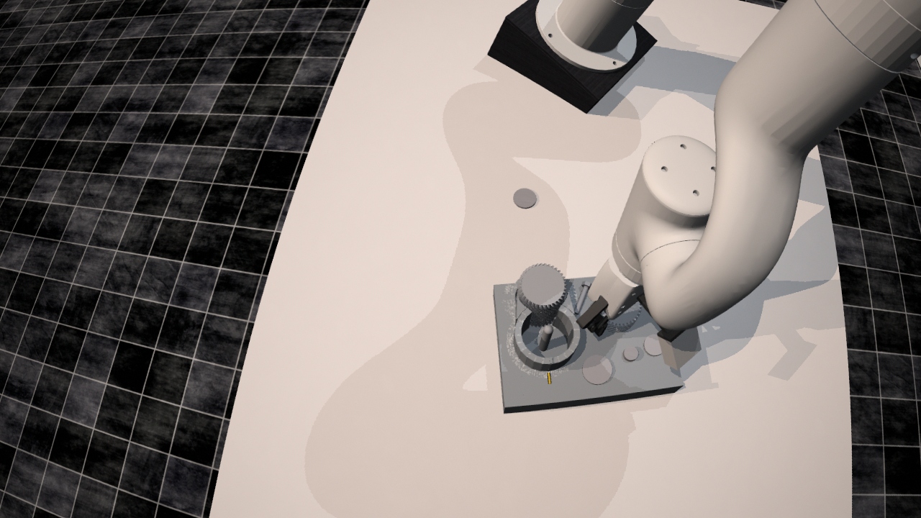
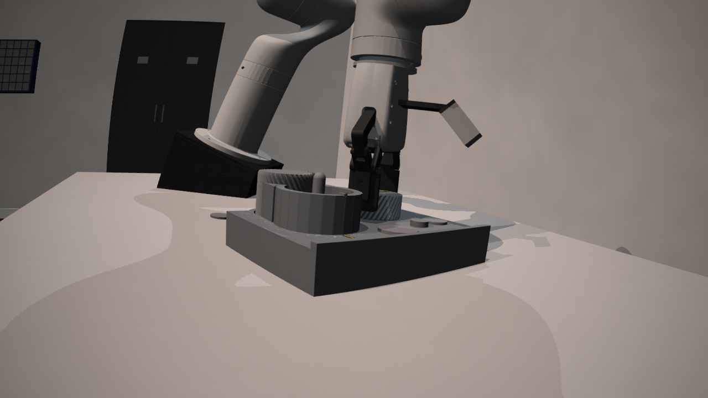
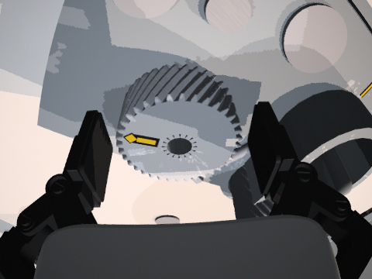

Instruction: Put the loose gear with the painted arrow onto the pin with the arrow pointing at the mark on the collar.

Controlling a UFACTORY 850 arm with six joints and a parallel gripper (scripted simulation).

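The loose gear (image 3: 178,129) (image 2: 388,208) (image 1: 629,318) lies flat on the grey timing case (image 1: 579,393) (image 2: 396,262), right of the collar. Its yellow arrow (image 3: 141,139) points toward the left finger in the wrist view. My gripper (image 3: 178,125) (image 2: 378,190) (image 1: 605,320) is open and low, with one finger on each side of the gear and a small gap at each side. The pin stands bare inside the ring collar (image 1: 522,347) (image 2: 306,213) (image 3: 331,124). The yellow mark (image 1: 549,378) (image 2: 349,236) (image 3: 366,90) sits at the collar's front.
A tall fixed gear (image 1: 542,293) (image 2: 282,180) stands behind the collar. Three round pads (image 1: 596,369) (image 1: 631,353) (image 1: 651,346) lie on the case's right part. A small disc (image 1: 524,197) (image 2: 217,215) lies on the table. The robot base (image 1: 566,57) (image 2: 207,168) is at the back.
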